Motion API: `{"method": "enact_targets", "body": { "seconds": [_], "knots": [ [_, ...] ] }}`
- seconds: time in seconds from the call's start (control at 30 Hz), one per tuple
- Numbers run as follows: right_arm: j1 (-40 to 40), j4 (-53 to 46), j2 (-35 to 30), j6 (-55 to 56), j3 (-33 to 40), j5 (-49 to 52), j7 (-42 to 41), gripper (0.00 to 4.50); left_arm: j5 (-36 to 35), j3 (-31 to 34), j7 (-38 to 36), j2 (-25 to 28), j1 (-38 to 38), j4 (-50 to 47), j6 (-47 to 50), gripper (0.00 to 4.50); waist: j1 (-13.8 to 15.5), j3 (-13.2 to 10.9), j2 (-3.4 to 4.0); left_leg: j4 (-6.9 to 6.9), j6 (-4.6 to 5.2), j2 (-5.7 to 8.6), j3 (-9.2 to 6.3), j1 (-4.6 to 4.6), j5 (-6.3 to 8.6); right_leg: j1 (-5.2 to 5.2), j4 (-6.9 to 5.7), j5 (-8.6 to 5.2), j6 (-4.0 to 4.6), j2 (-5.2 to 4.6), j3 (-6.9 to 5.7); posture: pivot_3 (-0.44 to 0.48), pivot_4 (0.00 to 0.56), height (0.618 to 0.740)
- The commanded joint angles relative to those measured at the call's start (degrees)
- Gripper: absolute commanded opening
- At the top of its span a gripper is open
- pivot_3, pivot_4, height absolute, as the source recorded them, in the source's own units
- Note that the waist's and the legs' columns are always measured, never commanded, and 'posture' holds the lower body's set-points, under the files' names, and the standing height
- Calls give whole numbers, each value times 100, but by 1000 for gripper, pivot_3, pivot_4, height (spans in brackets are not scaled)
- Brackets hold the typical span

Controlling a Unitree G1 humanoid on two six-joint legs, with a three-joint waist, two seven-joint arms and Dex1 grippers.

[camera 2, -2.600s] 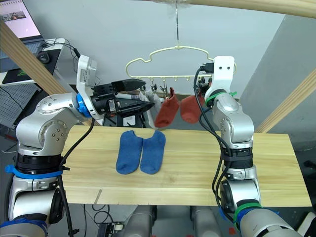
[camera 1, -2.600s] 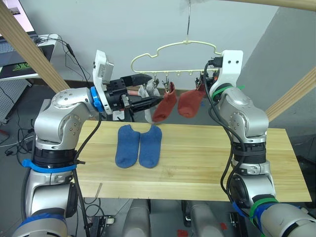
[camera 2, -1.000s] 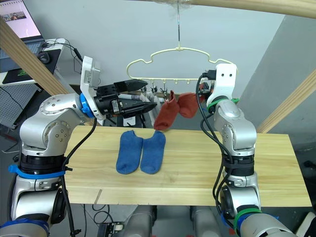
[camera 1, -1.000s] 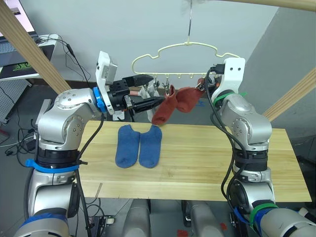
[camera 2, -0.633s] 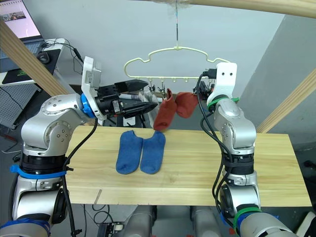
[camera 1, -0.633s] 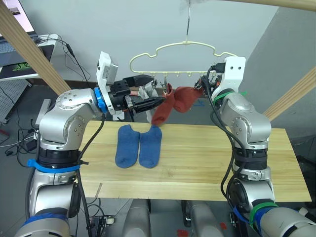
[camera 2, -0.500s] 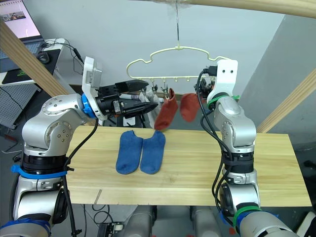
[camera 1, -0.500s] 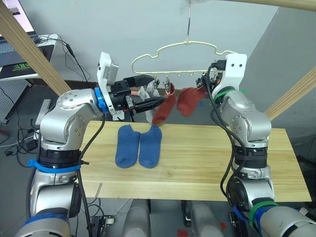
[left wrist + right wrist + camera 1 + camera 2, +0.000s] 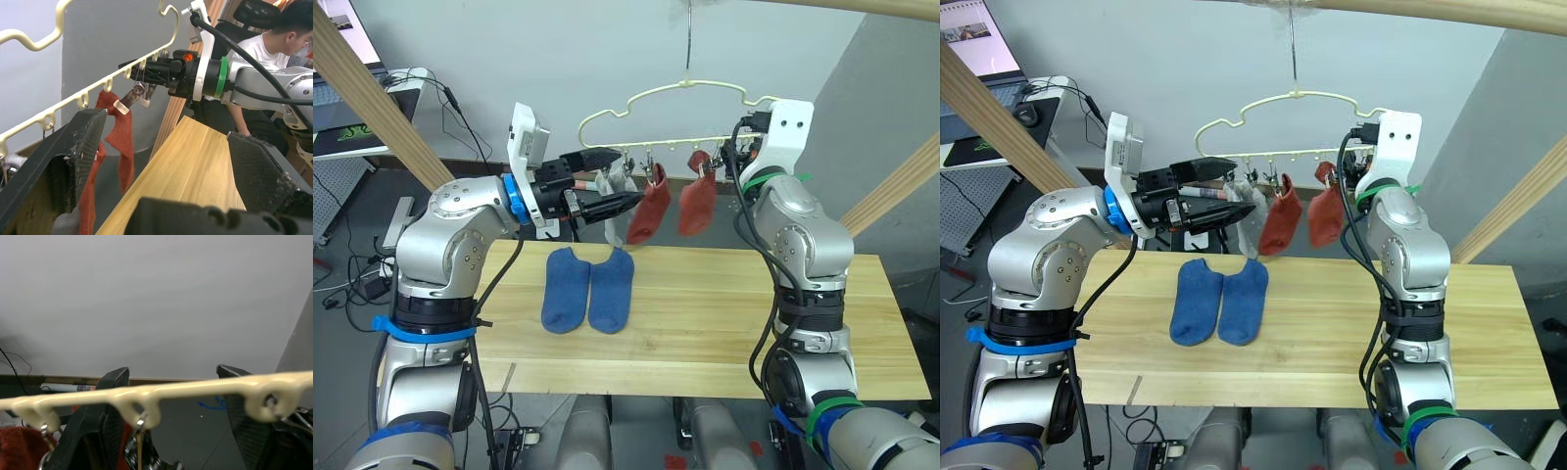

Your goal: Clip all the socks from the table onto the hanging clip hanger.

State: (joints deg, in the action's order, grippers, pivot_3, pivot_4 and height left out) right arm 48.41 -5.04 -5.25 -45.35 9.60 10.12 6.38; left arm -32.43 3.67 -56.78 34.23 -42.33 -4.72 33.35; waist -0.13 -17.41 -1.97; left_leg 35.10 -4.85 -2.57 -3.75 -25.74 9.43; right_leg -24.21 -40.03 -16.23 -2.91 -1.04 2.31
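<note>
A: Where are the soft fabric socks?

B: Two blue ankle socks (image 9: pixel 588 290) lie side by side, touching, left of centre on the light yellowish plank table (image 9: pixel 724 323). Two brick red socks (image 9: pixel 673 206) hang clipped under the pale yellow wavy wire hanger (image 9: pixel 675 116) at upper centre. Light grey socks (image 9: pixel 610 191) hang at its left end.

A: And the grippers?

B: The left gripper (image 9: pixel 1232 191), left of centre, has its black fingers spread apart, holding nothing, just beside the grey socks. The right gripper (image 9: pixel 171 431) sits up at the hanger's lower bar, fingers parted along it, gripping nothing
</note>
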Motion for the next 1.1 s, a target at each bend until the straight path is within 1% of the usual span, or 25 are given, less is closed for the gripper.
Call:
{"method": "enact_targets", "body": {
  "seconds": [0.03, 0.33, 0.77, 1.1],
  "knots": [
    [5, -343, -29, 71, 83, -27, 82, 2960, 33, -26, 22, -13, -36, -97, -110, 4491, -1, 0, 0, 0, 0, 0, 0, 0, 0, 0, 0, 0, 0, 0, 0, 98, 218, 740],
    [-126, -442, -23, -45, 53, -73, 184, 2960, 37, -54, 27, -25, -44, -82, -130, 4491, -1, 0, 0, 0, -1, 0, 0, 0, 0, 0, 0, 0, 0, 0, 0, 97, 217, 740],
    [-308, -826, 353, -403, 21, -37, 333, 2960, 55, -71, 45, -53, -25, -82, -126, 4491, -14, 0, 0, 0, -1, 0, 0, 0, -1, 0, -1, 0, 1, 0, 0, 93, 227, 740],
    [-264, -837, 569, -530, 77, 62, 354, 2960, 98, -59, 80, -66, 0, -111, -119, 4491, -13, 0, 0, 0, -1, 0, -1, 0, -1, 0, -2, 0, 1, 0, 0, 97, 230, 740]
  ]
}}
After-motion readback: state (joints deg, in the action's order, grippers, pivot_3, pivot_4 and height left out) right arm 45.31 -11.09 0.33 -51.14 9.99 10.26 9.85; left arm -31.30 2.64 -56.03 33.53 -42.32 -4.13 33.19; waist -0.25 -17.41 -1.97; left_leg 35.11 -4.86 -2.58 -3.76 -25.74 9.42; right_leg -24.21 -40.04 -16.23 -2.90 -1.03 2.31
